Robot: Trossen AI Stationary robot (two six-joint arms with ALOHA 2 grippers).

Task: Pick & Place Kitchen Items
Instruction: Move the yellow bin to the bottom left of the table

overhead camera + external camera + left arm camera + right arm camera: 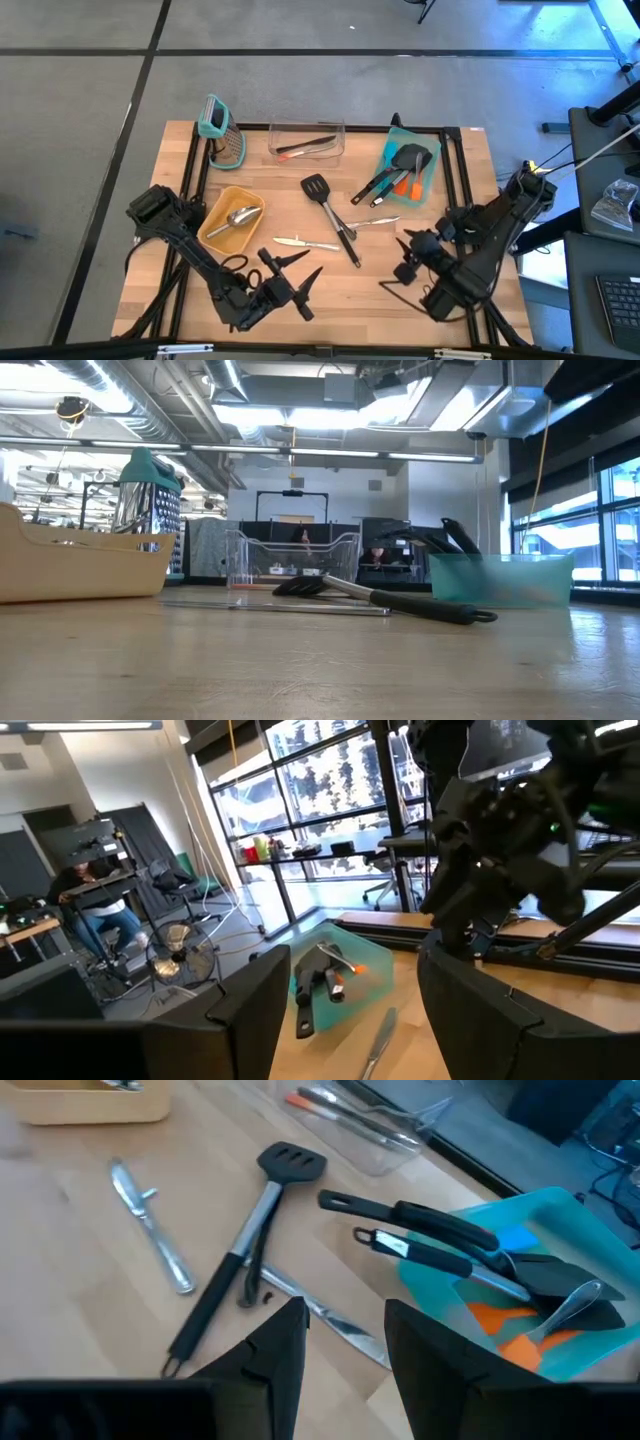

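Observation:
A black slotted turner [330,215] lies flat on the wooden table's middle, seen also in the right wrist view [240,1250] and the low view [400,600]. Two thin metal knives [305,242] [375,222] lie flat beside it. A teal tray [432,170] at the far right holds black turners and an orange spatula [510,1345]. A yellow tray [213,238] at the left holds a silver scoop [238,217]. My left gripper [310,262] hovers open near the front edge, pointing level. My right gripper [398,254] hovers open right of the turner, tilted down, nothing between its fingers [345,1315].
A clear container [305,145] with an orange-handled utensil stands at the far middle. A teal-topped grater [222,135] stands at the far left. Black rails run along the table's sides. Bare wood lies between the two grippers at the front.

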